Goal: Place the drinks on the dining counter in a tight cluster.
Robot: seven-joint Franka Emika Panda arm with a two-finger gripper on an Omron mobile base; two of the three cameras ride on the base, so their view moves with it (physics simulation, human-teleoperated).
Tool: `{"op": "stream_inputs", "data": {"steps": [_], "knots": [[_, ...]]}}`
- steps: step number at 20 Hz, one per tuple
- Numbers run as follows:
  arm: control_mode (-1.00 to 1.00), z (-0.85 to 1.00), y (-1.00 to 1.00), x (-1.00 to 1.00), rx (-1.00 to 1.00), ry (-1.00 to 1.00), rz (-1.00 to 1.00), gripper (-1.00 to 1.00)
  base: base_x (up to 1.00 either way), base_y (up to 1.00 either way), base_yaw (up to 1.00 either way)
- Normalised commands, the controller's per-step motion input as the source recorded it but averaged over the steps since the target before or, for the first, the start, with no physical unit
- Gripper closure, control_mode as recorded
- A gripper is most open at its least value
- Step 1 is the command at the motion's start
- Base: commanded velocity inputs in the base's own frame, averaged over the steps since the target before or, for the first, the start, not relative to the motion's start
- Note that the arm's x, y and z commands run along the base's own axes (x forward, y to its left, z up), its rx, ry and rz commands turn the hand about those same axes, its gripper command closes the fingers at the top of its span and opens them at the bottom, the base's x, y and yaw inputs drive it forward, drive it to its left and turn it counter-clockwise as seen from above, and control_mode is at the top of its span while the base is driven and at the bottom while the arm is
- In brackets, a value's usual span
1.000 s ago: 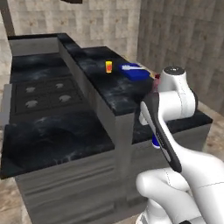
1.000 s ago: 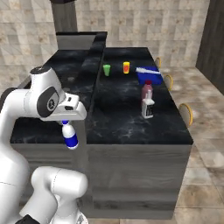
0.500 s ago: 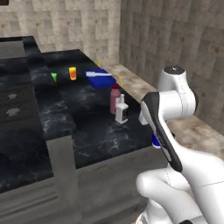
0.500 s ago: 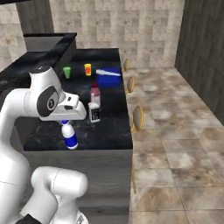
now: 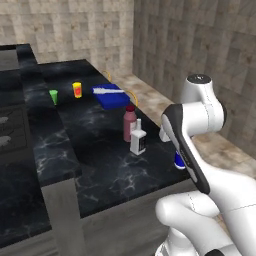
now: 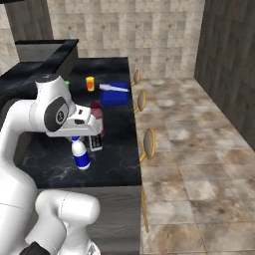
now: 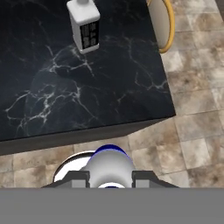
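Observation:
My gripper (image 6: 75, 140) is shut on the small white bottle with a blue label (image 6: 79, 155), which hangs upright near the front right corner of the dining counter (image 6: 112, 162). In the hand view its rounded top (image 7: 109, 166) sits between my fingertips (image 7: 78, 176). In the left base view my forearm hides all but its blue bottom (image 5: 179, 161). The tall maroon bottle (image 5: 129, 123) (image 6: 97, 116) and the square white bottle with a black label (image 5: 138, 141) (image 6: 95, 143) (image 7: 84, 22) stand side by side on the black marble top (image 5: 100, 165), a short way beyond the held one.
Farther back on the counter are a green cup (image 5: 53, 96), a yellow-orange cup (image 5: 77, 89) (image 6: 90, 83) and a blue box with a white item on it (image 5: 111, 96) (image 6: 114, 93). Yellow stools (image 6: 148, 144) (image 7: 162, 22) line the counter's right side. Stove burners (image 5: 5, 130) lie to the left.
The whole picture has shifted as the base drove along and turned toward the counter's end. The two standing bottles look nearer. The white bottle stays in my grip.

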Motion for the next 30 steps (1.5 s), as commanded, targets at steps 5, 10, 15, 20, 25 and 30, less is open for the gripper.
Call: {"op": "stream_inputs", "data": {"steps": [5,10,15,20,25,30], "knots": [[1.00,0.00,0.00,0.00,0.00,0.00,0.00,1.00,0.00,0.00,0.00],[1.00,0.00,0.00,0.00,0.00,0.00,0.00,1.00,0.00,0.00,0.00],[1.00,0.00,0.00,0.00,0.00,0.00,0.00,1.00,0.00,0.00,0.00],[-1.00,-0.04,0.00,0.10,0.02,-0.01,0.01,1.00,0.00,0.00,0.00],[-1.00,-0.07,0.00,0.40,0.06,0.00,0.08,1.00,0.00,0.00,0.00],[-1.00,-0.07,0.00,0.48,0.02,0.00,0.04,1.00,0.00,0.00,0.00]]}}
